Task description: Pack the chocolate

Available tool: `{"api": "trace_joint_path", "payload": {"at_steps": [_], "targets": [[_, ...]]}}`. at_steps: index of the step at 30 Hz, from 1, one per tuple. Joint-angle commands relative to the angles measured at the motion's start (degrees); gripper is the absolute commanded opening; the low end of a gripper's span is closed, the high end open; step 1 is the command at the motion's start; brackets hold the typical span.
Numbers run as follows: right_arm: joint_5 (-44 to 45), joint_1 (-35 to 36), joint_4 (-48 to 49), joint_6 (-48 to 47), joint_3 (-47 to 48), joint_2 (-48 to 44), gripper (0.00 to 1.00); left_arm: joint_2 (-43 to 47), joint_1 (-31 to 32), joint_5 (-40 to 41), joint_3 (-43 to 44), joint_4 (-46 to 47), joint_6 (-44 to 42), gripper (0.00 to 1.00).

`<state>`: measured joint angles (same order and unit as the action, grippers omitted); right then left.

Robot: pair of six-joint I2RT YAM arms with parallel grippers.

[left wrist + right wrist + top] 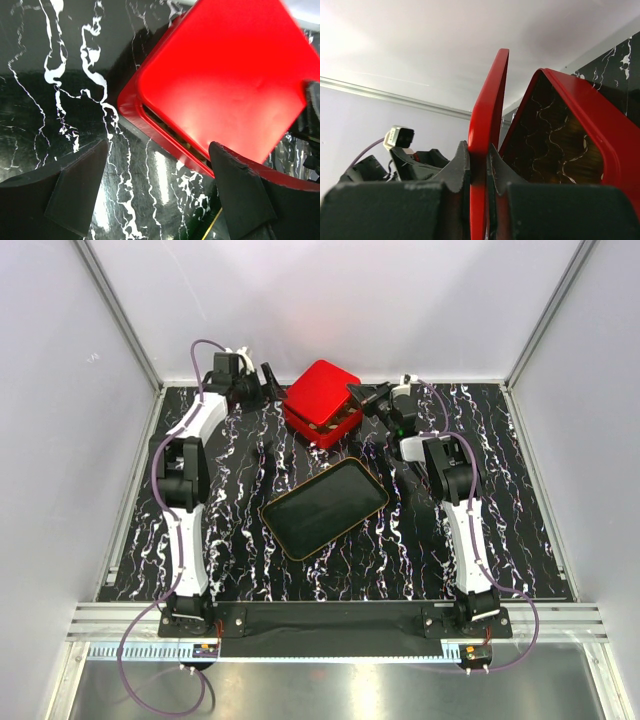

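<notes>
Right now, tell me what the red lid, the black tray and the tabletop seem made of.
The red lid: likely glossy plastic or lacquered tin; smooth, with soft highlights. The black tray: probably plastic or card, dull sheen, thin gold rim. The tabletop: black marble-look surface, perhaps printed laminate; shiny, with reflections.

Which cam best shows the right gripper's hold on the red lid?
Right wrist: the red lid edge sits pinched between the right gripper fingers, tilted up off the box. Top external shows that gripper at the box's right corner, contact too small. Left wrist shows the lid's top, a gap beneath and only part of the right gripper at the lid's edge.
</notes>
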<state>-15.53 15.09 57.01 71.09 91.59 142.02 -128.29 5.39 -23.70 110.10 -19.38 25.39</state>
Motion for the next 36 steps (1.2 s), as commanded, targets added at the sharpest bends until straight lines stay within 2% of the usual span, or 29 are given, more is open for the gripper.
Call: {"api": "trace_joint_path", "payload": {"at_steps": [1, 13, 24, 29, 36], "targets": [[2.1, -0.2, 6.9, 1.9, 0.2, 0.0, 0.0, -1.4, 0.1, -2.1, 2.0, 4.9, 0.5, 0.88], [3.7, -0.3, 10.8, 4.3, -6.7, -1.1, 0.0, -5.4, 0.3, -3.9, 4.3, 7.7, 3.0, 0.87], [5.4, -0.5, 10.4, 4.7, -7.7, -1.0, 0.02, -6.7, 0.9, -4.3, 5.3, 8.6, 4.6, 0.86], [6.1, -0.6, 10.1, 4.9, -8.7, -1.2, 0.19, -4.3, 1.2, -3.5, 4.7, 9.5, 4.9, 0.86], [6.7, -1.1, 10.8, 5.5, -9.6, -1.5, 0.29, -2.6, 2.2, -3.5, 4.8, 11.4, 5.7, 0.86]]}}
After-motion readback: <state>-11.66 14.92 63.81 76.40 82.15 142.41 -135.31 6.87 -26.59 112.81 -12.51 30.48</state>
